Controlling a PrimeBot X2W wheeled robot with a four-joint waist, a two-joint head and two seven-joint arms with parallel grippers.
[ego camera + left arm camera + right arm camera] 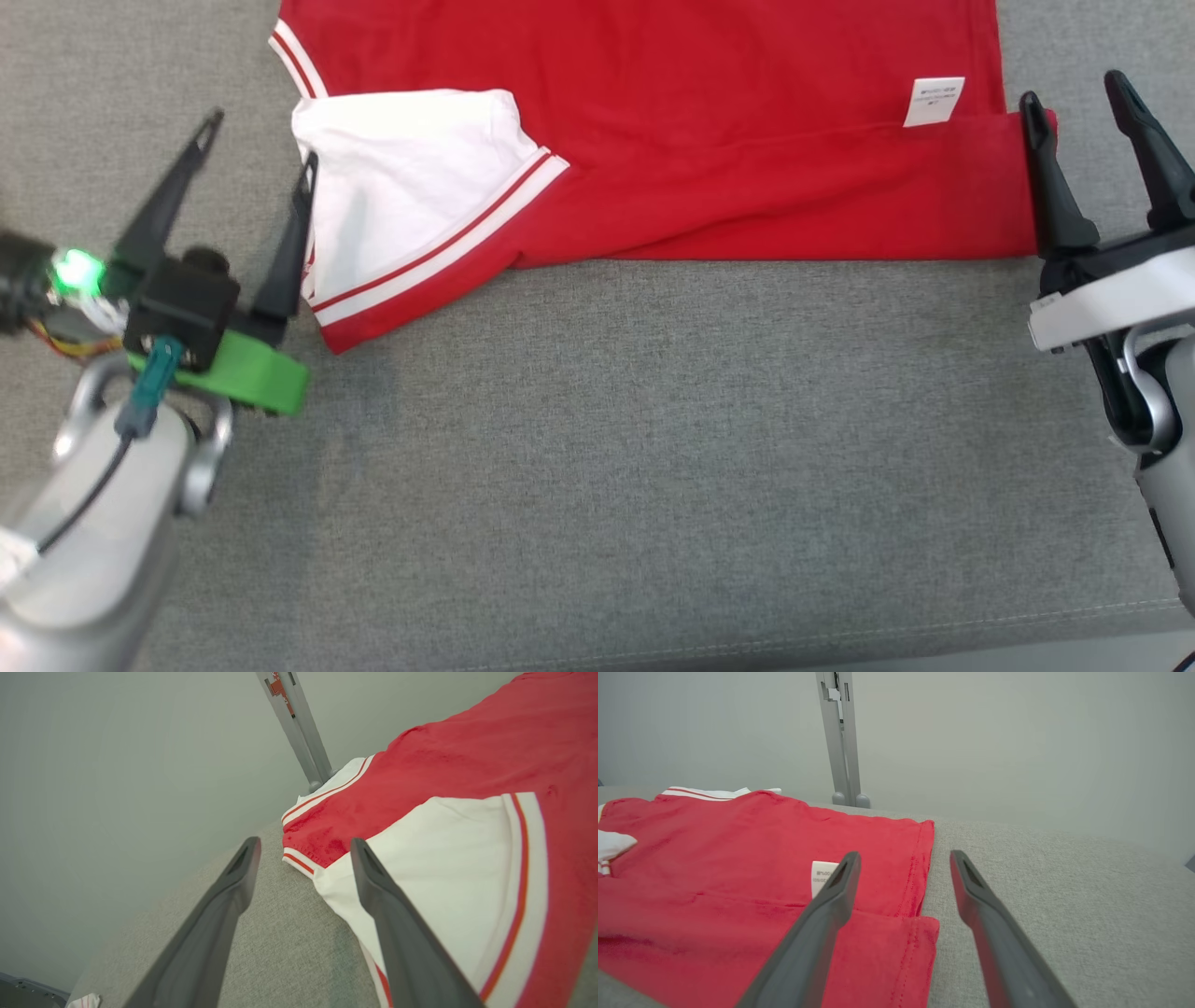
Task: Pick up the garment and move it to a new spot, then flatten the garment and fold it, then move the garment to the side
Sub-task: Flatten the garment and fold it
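The garment is a red shirt with a white, red-striped sleeve, lying folded along the far side of the grey surface. A white label shows near its right end. My left gripper stands open at the shirt's left edge, one finger just beside the white sleeve, nothing between its fingers. My right gripper stands open at the shirt's right edge, holding nothing. In the right wrist view the folded red hem reaches into the gap between the fingers.
The grey fabric surface stretches wide in front of the shirt, with its front edge at the bottom. A grey metal post rises behind the surface against a pale wall. A small white-and-red scrap lies at the left wrist view's lower left.
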